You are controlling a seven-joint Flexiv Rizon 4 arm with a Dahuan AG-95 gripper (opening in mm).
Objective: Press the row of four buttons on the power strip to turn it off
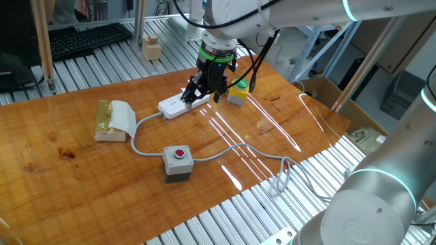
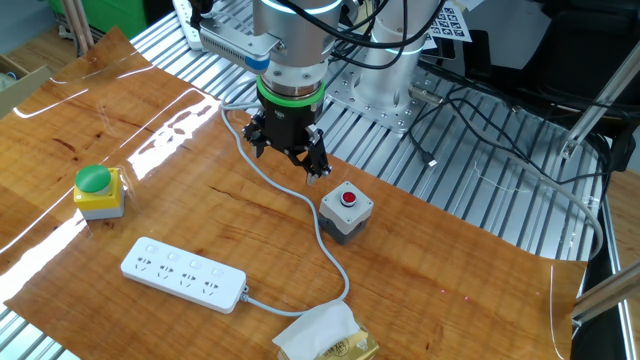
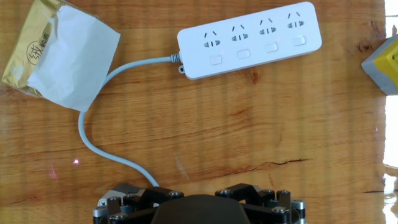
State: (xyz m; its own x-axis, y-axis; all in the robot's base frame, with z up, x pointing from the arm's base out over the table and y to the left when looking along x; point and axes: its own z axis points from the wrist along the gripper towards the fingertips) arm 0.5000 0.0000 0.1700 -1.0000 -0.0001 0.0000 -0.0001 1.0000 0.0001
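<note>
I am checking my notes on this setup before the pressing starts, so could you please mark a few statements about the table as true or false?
1. The gripper hangs above the table, touching nothing. True.
2. The power strip has four sockets, each with its own button. True.
3. The tissue pack lies on top of the power strip. False: it lies apart from it, beside the cable.
4. The grey box's round button is green. False: it is red; the green cap sits on the yellow box.
5. The gripper is pressing one of the four buttons. False: it is off the strip.
</note>
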